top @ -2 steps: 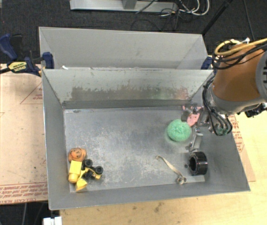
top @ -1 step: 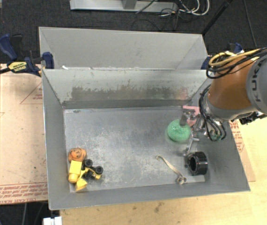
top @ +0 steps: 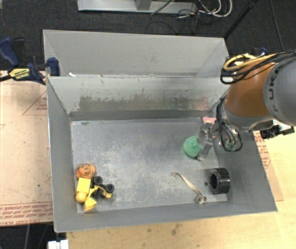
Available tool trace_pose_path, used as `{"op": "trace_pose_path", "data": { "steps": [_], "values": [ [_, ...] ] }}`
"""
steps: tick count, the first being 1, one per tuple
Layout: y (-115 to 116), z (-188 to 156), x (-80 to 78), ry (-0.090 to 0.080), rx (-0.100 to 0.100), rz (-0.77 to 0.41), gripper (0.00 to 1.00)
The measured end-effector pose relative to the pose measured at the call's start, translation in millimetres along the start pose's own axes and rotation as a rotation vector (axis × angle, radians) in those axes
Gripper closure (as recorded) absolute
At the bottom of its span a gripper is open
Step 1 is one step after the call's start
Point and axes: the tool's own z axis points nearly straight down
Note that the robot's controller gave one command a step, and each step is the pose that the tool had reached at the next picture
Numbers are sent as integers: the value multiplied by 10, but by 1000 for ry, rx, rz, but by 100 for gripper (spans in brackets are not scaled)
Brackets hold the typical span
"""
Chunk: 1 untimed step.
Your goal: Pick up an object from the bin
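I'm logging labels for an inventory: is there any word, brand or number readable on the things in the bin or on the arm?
None can be read.
green ball: no marking visible.
black ring: none visible.
yellow toy: too small to tell.
orange cover on the arm: no lettering visible.

You had dark speckled carpet (top: 18,25) along the top and left, with a grey metal stand base (top: 132,4) at the top and cables (top: 214,1) tangled just beside it.
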Motion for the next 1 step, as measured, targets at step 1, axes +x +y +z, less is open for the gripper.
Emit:
{"op": "trace_pose_path", "data": {
  "steps": [1],
  "values": [
    [0,0,0,0,0,0,100]
  ]
}}
